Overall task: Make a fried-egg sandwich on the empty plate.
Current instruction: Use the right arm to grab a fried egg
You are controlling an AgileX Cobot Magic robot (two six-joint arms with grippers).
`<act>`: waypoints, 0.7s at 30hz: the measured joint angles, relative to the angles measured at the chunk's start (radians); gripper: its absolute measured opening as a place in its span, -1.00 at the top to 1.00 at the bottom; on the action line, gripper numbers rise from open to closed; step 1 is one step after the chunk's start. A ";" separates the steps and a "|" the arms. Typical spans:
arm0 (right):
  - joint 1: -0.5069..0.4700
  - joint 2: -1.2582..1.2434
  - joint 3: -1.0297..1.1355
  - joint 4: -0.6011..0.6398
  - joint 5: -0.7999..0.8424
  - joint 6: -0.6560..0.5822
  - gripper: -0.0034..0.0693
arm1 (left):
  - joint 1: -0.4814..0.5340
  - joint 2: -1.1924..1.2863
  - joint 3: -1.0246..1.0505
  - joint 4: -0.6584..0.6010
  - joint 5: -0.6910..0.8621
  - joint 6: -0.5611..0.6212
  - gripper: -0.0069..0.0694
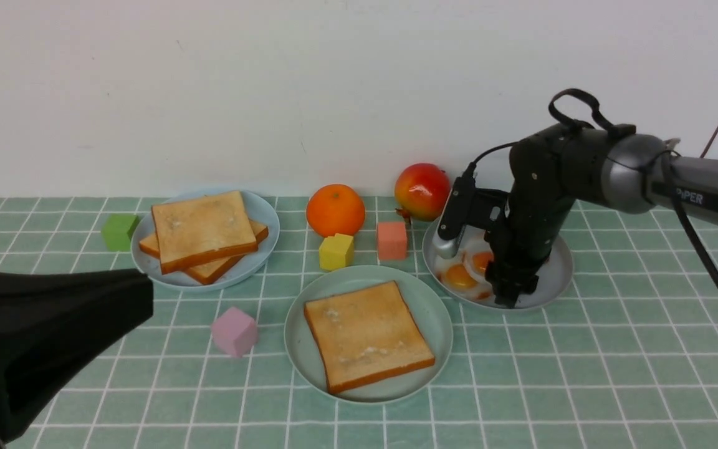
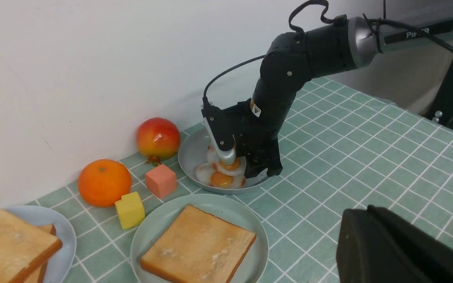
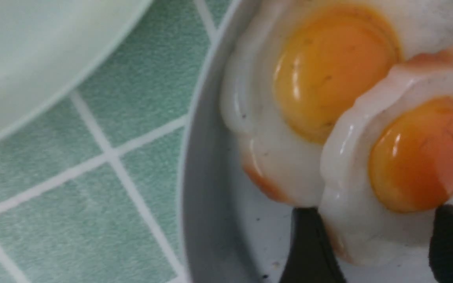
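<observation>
One fried egg [image 3: 407, 165] lies between the right tool's [image 3: 382, 249] fingers [image 3: 309, 251] — spread wide

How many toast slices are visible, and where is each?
3. A single toast slice lies on the mint-green plate; a top slice covers most of a lower slice on the pale blue plate. More could hide beneath.

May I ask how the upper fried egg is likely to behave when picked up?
The upper fried egg looks glossy, so it may slip from the right gripper. Its thin wavy rim suggests soft rubber, probably drooping when lifted. It overlaps the second egg, which might drag along.
</observation>
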 joint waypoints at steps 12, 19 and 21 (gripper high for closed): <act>0.000 0.010 -0.009 -0.013 0.000 -0.003 0.12 | 0.000 0.000 0.000 0.000 -0.001 0.000 0.78; 0.004 0.011 -0.009 -0.024 0.004 -0.003 0.38 | 0.000 0.000 0.000 0.000 -0.001 0.000 0.77; 0.006 0.005 -0.009 -0.024 0.011 0.007 0.38 | 0.000 0.000 0.000 0.000 -0.001 0.000 0.77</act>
